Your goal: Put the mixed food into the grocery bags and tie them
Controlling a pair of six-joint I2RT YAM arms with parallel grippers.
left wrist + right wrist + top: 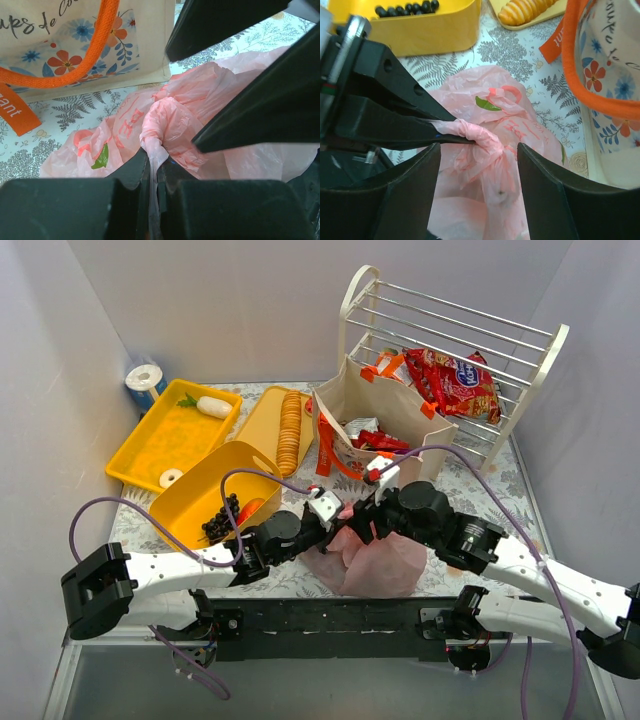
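The pink plastic bag (385, 562) lies on the table just in front of both arms, its top twisted into a knot (470, 131). My left gripper (152, 162) is shut on a twisted strand of the pink bag beside the knot. My right gripper (479, 150) is open, its fingers (547, 190) apart on either side of the bag's other strand and not touching it. The beige tote (390, 410) with orange handles stands behind the bag, with red snack packets (380, 441) inside. Dark grapes (220, 522) sit in a yellow tub (195, 495).
A yellow tray (170, 440) holds a white item (213, 407). A second tray carries a long loaf of bread (290, 430). A white wire rack (450, 335) at the back right bears a red snack packet (462, 382). A blue-and-white roll (147, 381) stands at the back left.
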